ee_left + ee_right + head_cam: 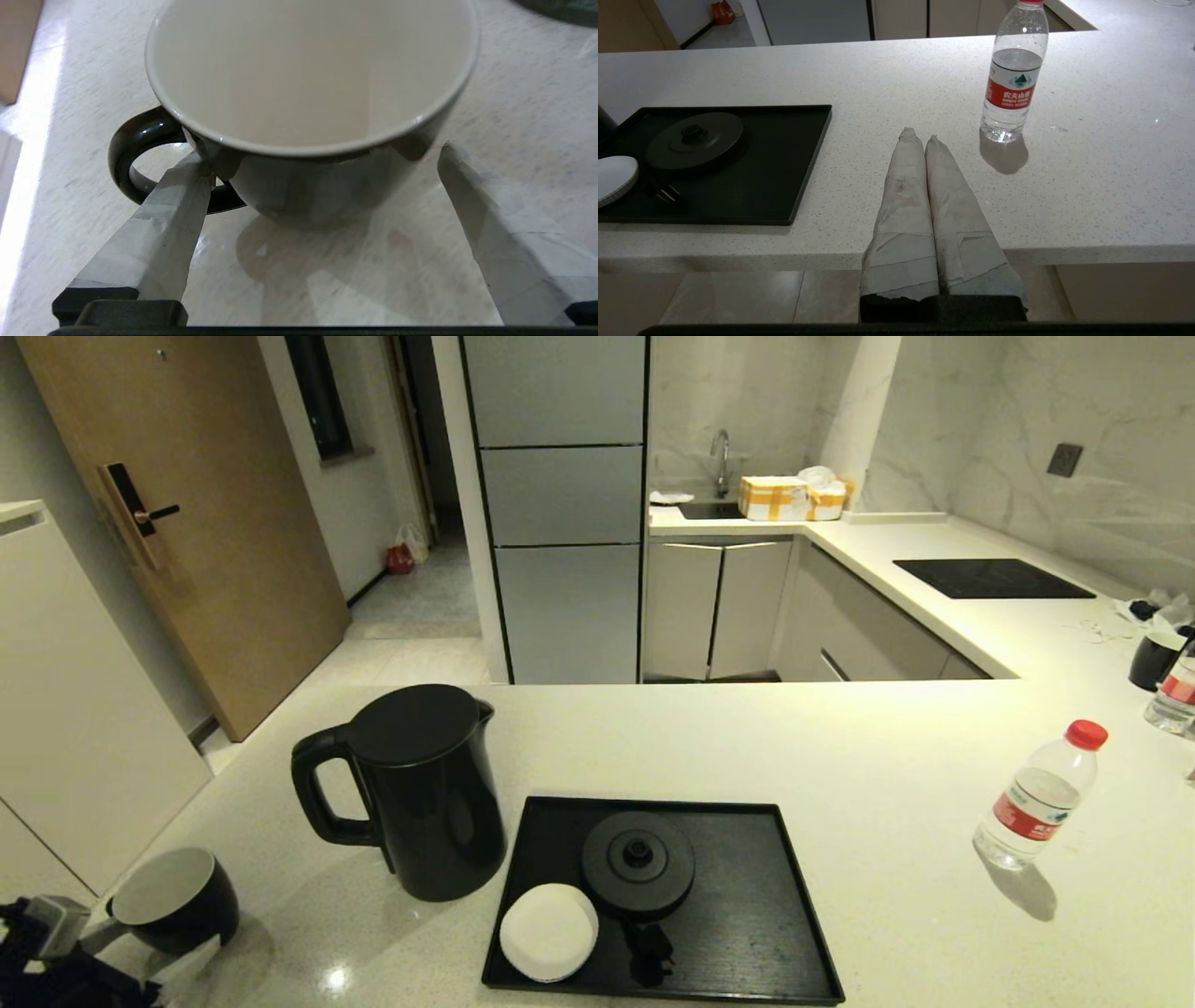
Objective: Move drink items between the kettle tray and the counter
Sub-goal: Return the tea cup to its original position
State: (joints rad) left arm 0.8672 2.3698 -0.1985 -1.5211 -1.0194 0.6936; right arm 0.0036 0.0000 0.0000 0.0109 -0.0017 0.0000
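One cup (308, 84) between left gripper (322, 163) fingers.

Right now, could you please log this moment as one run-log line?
left gripper: open around cup on counter | right gripper: shut, parked | kettle, bottle: off tray

Marble walls (1027, 411) gleam behind the sink (709, 510); wooden door (187, 523) left, grey cabinets (560, 504) centre, tiled floor (411, 653).
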